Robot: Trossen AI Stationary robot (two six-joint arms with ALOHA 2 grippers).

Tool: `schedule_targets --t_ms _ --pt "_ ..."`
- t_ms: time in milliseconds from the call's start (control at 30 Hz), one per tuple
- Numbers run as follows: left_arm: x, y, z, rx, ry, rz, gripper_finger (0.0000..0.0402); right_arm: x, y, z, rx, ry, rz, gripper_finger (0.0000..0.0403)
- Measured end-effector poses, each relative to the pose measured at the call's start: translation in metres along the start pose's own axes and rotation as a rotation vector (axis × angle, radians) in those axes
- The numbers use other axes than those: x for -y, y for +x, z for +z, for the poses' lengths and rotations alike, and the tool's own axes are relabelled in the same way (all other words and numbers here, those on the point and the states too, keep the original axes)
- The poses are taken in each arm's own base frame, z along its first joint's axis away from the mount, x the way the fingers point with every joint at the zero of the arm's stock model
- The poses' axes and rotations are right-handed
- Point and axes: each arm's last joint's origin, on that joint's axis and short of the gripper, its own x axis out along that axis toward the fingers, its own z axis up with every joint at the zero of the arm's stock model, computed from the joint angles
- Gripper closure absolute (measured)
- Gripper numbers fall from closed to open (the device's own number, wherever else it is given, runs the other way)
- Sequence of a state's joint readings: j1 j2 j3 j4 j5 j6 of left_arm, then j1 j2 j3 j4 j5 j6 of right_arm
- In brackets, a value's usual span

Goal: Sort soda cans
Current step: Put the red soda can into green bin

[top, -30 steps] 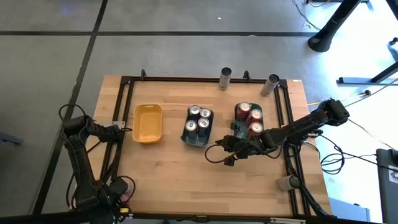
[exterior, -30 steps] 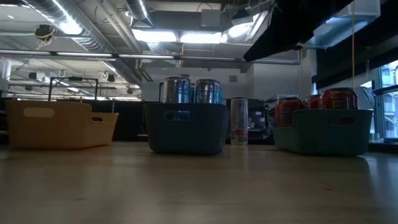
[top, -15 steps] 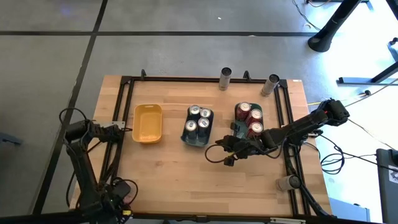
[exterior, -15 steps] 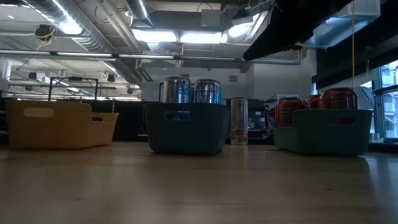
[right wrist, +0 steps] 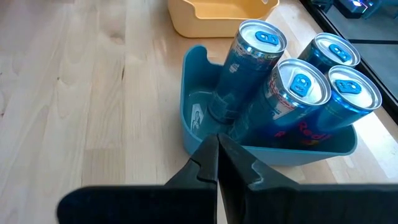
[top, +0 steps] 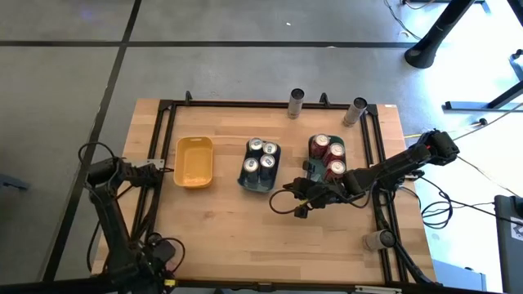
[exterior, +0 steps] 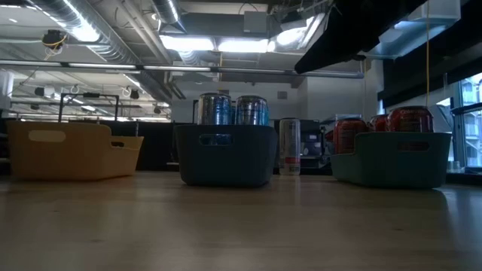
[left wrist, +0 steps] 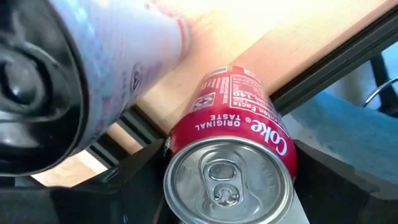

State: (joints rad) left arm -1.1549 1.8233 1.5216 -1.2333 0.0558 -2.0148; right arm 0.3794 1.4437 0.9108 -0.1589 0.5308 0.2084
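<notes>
In the left wrist view a red soda can lies between my left gripper's dark fingers, silver top toward the camera. A pale can looms blurred beside it. In the high view my left gripper is low at the table's near-left corner. My right gripper is shut and hovers just near of the grey-blue tray, touching nothing. That tray holds several blue-silver cans. The teal tray holds three red cans. The yellow tray is bare. My left gripper has the red can's side wall near its top end between its two fingers, which lie along the can. The can is tilted over the black rail at the table's edge. Whether it rests on anything cannot be told.
Two upright cans stand at the far edge, both silver with dark tops. Another can stands by the right rail near the near-right corner. Black rails frame the wooden table. Bare wood lies between the trays and the near edge.
My left arm has shifted a little toward the table's near edge at the near-left corner. The right arm, the trays and their cans have kept still.
</notes>
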Motion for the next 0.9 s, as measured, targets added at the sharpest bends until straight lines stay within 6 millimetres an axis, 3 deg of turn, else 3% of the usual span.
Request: schedule_targets --t_ms 267,433,700,900 --pt "0.015 -0.021 0.013 -0.028 0.014 -0.069 0.0110 0.000 0.000 0.000 -0.001 -0.004 0.000 0.0400" --pt "0.026 -0.046 0.033 -0.029 0.052 -0.114 0.0110 -0.001 0.000 0.000 -0.009 -0.005 0.034 0.0400" --pt "0.032 -0.081 0.084 0.088 0.178 -0.126 0.0110 -0.003 -0.001 -0.006 -0.080 0.030 0.125 0.0400" --pt "0.037 -0.087 0.139 0.212 0.321 -0.106 0.0110 -0.010 -0.009 -0.009 -0.195 0.061 0.241 0.0400"
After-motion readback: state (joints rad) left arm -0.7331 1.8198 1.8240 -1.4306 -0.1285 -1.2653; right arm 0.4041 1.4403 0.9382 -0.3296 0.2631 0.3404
